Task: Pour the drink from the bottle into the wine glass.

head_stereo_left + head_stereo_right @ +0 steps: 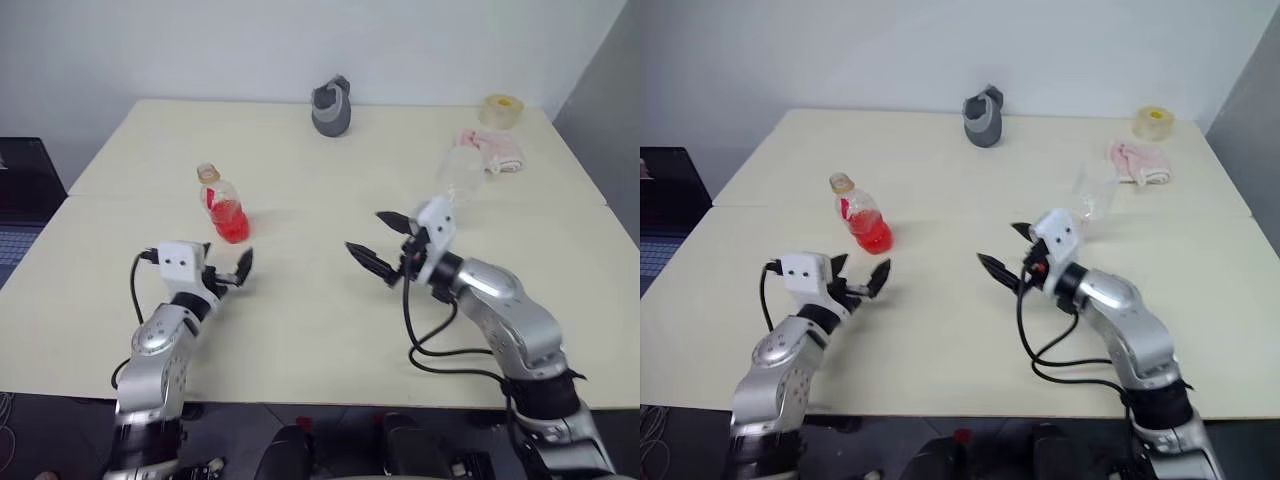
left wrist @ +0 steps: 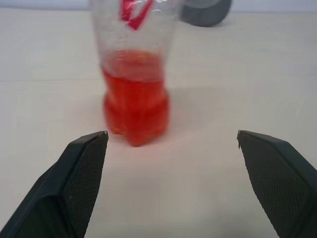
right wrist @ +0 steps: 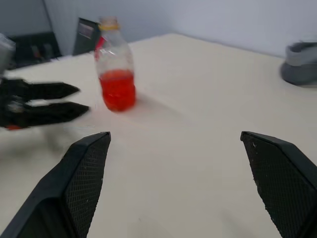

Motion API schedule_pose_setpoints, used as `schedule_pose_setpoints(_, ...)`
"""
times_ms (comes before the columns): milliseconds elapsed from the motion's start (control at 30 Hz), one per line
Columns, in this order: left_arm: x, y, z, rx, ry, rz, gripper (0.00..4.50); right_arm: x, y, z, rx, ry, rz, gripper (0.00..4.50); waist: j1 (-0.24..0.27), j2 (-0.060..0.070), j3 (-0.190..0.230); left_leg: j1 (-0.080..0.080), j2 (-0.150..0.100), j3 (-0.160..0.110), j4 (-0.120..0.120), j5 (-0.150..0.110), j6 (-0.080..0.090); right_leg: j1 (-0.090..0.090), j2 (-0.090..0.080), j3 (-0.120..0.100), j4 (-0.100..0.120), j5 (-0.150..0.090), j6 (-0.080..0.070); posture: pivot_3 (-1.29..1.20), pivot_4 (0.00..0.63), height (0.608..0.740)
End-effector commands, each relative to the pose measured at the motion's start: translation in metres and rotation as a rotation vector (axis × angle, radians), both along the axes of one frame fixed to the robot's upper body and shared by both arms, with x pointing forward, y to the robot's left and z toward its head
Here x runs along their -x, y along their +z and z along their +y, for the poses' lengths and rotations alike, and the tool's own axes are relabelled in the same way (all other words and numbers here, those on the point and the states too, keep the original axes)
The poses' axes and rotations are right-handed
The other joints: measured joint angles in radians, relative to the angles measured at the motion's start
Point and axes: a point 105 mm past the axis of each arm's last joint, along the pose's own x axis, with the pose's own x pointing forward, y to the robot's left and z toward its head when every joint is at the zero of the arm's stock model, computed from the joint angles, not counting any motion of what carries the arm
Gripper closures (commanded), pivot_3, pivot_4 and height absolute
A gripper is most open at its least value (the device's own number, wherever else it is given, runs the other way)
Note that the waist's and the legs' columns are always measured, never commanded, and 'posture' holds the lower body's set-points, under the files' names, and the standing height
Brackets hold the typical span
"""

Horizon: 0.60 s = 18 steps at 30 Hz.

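Note:
The bottle (image 1: 222,203) stands upright on the table (image 1: 300,330), left of centre, with a yellow-tan cap and red label. The red drink (image 1: 231,224) fills its lower part. My left gripper (image 1: 235,270) is open just in front of the bottle, level and apart from it. In the left wrist view the bottle (image 2: 134,94) rises beyond the gap between the two fingers (image 2: 79,183). My right gripper (image 1: 367,240) is open at the table's middle, pointing left toward the bottle (image 3: 115,69). The clear wine glass (image 1: 458,172) shows faintly just behind the right wrist.
A grey cup-like object (image 1: 332,107) sits at the table's far edge. At the far right lie a yellow tape roll (image 1: 502,108) and a pink cloth (image 1: 492,150). A dark device (image 1: 20,195) sits beyond the table's left edge. A black cable (image 1: 440,355) loops beside the right arm.

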Motion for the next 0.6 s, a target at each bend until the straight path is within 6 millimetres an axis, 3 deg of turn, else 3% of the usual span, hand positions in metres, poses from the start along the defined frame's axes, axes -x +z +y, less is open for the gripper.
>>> schedule_pose_setpoints(33, 0.016, 0.027, -0.041, 0.013, -0.208, -0.049, 0.02, 0.0, 0.005, -0.023, 0.03, -0.121, -0.056, 0.0, 0.005, 0.0, 0.0, 0.0, 0.0, 0.0, 0.0, 0.0, 0.0, 0.0, 0.0, 0.0, 0.0, 0.0, 0.0, 0.0, 0.15, 0.74)
schedule_pose_setpoints(100, 0.024, 0.037, -0.06, 0.034, -0.336, -0.054, 0.02, -0.003, -0.004, -0.039, 0.056, -0.212, -0.038, 0.0, 0.008, 0.0, 0.0, 0.001, 0.001, 0.001, 0.0, -0.001, 0.001, 0.0, 0.002, 0.0, 0.001, 0.0, 0.0, 0.0, 0.15, 0.74)
schedule_pose_setpoints(267, 0.04, 0.05, -0.084, 0.044, -0.571, -0.035, 0.02, -0.013, -0.019, -0.068, 0.051, -0.406, -0.014, 0.0, 0.002, 0.0, 0.0, 0.003, 0.002, 0.004, 0.0, -0.001, 0.001, 0.001, 0.004, 0.002, 0.001, 0.0, 0.0, 0.0, 0.15, 0.74)
schedule_pose_setpoints(600, 0.037, 0.051, -0.078, -0.01, -0.716, 0.004, 0.02, -0.048, -0.025, -0.079, -0.005, -0.582, -0.051, 0.0, -0.003, 0.001, 0.0, 0.003, 0.002, 0.007, -0.001, 0.0, 0.0, 0.001, 0.005, 0.002, 0.001, 0.0, 0.0, 0.0, 0.15, 0.74)
